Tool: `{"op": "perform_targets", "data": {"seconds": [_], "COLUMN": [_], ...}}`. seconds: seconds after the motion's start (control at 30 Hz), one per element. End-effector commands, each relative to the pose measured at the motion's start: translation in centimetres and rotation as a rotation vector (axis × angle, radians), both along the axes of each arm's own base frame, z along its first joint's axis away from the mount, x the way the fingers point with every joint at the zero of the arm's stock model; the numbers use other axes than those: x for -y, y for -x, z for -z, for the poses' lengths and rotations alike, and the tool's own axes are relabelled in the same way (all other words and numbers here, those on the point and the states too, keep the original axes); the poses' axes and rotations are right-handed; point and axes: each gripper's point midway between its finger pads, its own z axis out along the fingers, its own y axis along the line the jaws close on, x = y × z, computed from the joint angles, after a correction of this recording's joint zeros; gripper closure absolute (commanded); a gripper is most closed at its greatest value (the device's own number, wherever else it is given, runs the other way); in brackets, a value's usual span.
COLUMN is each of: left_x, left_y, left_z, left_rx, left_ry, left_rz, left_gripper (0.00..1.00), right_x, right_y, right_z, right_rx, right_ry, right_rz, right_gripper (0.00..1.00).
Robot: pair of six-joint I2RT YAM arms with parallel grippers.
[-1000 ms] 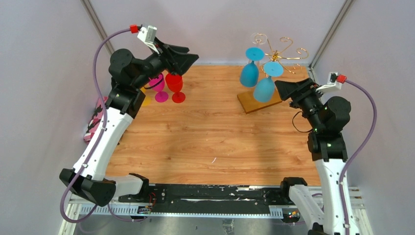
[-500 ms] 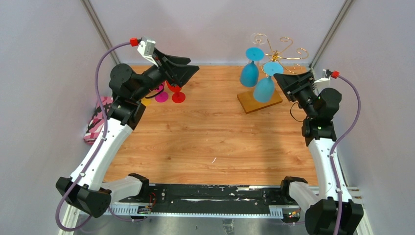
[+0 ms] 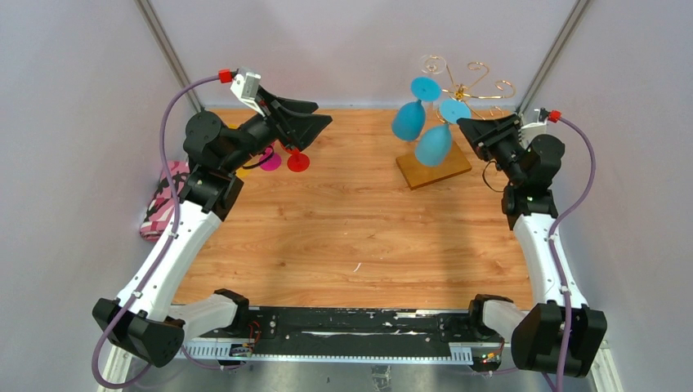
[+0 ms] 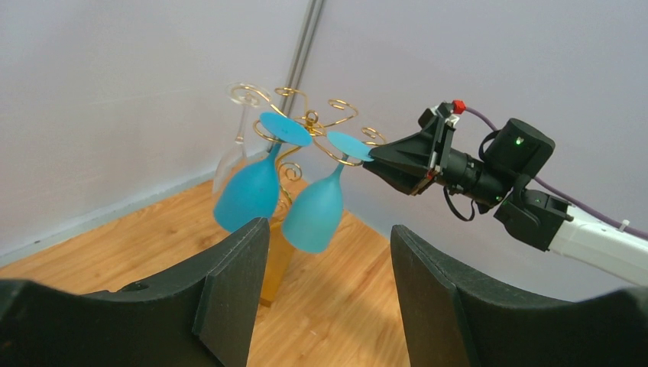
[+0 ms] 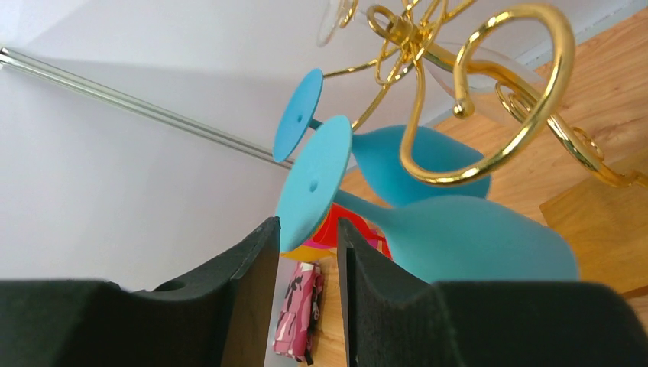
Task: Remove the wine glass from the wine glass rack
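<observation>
The wine glass rack point(image 3: 467, 91) is a gold wire stand on a wooden base at the back right, and also shows in the left wrist view point(image 4: 309, 118) and right wrist view point(image 5: 458, 180). Two blue glasses hang from it upside down and tilted. The nearer wine glass point(image 3: 433, 145) point(image 4: 313, 214) point(image 5: 474, 237) has its foot at my right gripper point(image 3: 462, 124) point(image 5: 309, 225). The jaws stand close together with the foot's lower edge between them, not yet pinched. My left gripper point(image 3: 321, 113) point(image 4: 328, 229) hangs open and empty, high over the back left.
The second blue glass point(image 3: 406, 120) and a clear glass point(image 4: 237, 145) hang on the same rack. Red point(image 3: 298, 161) and pink point(image 3: 270, 161) glasses stand on the table under the left arm. A pink patterned pouch point(image 3: 159, 208) lies off the left edge.
My right gripper moved up to the nearer blue glass's foot and its jaws narrowed around it. Both blue glasses swung left. The left gripper sank slightly.
</observation>
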Motion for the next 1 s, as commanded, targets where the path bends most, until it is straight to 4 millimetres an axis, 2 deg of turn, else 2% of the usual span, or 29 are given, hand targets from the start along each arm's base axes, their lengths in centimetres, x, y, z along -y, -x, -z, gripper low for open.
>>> {"op": "perform_targets", "data": {"seconds": [0.0, 0.13, 0.27, 0.4, 0.6, 0.8, 0.97], "left_x": [-0.1, -0.1, -0.2, -0.1, -0.2, -0.2, -0.1], "left_y": [0.5, 0.6, 0.8, 0.8, 1.0, 1.2, 1.4], "left_z": [-0.3, -0.2, -0.2, 0.0, 0.0, 0.1, 0.1], "left_rx": [0.022, 0.018, 0.017, 0.011, 0.012, 0.006, -0.003], "left_ry": [0.001, 0.003, 0.005, 0.004, 0.005, 0.008, 0.013], "left_rz": [0.001, 0.005, 0.005, 0.010, 0.009, 0.016, 0.024], "left_gripper": [0.36, 0.36, 0.37, 0.37, 0.37, 0.37, 0.38], "right_x": [0.9, 1.0, 1.1, 1.1, 1.3, 1.1, 0.6], "right_y": [-0.1, -0.5, -1.4, -1.9, -1.8, -1.0, 0.0], "right_z": [-3.0, -3.3, -2.5, -1.6, -1.0, -0.9, -1.4], "right_rx": [0.072, 0.065, 0.033, 0.000, -0.029, -0.076, -0.140], "right_ry": [0.011, 0.013, 0.002, -0.009, -0.031, -0.084, -0.061], "right_rz": [0.031, 0.029, 0.027, 0.024, 0.034, 0.035, 0.009], "right_gripper": [0.62, 0.64, 0.73, 0.88, 1.00, 1.00, 1.00]}}
